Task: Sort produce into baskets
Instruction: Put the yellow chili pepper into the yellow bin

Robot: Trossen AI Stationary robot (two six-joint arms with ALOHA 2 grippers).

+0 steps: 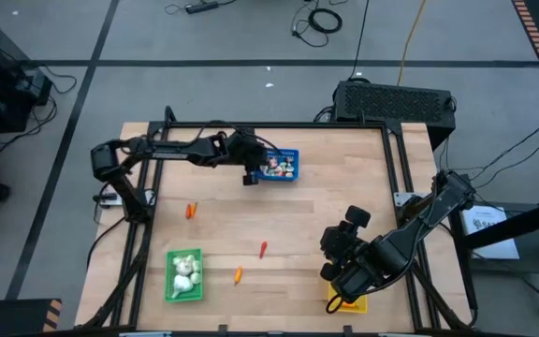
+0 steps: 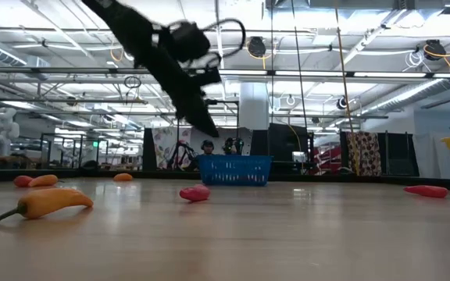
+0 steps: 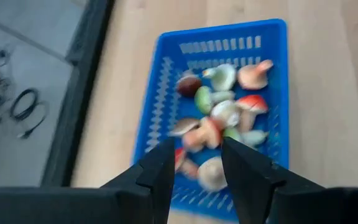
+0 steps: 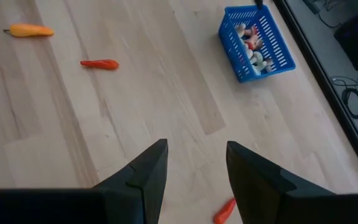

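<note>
The blue basket [image 1: 282,166] stands at the table's far middle and holds several small white, red and green round pieces [image 3: 225,112]. My left gripper [image 3: 197,165] hovers above its left end [image 1: 250,178], open and empty. The green basket [image 1: 183,275] at the near left holds white garlic bulbs [image 1: 185,271]. The yellow basket [image 1: 344,301] at the near right is mostly hidden under my right arm. My right gripper [image 4: 197,168] is open and empty above bare table [image 1: 333,245]. Loose pepper sticks lie on the wood: an orange one [image 4: 30,30], a red one [image 4: 99,63] and a red-orange one [image 4: 224,211].
More loose sticks show in the high view at the left middle [image 1: 191,211], the middle [image 1: 262,248] and by the green basket [image 1: 238,274]. A black frame [image 1: 279,124] runs around the table's edges. The wood between the baskets is open.
</note>
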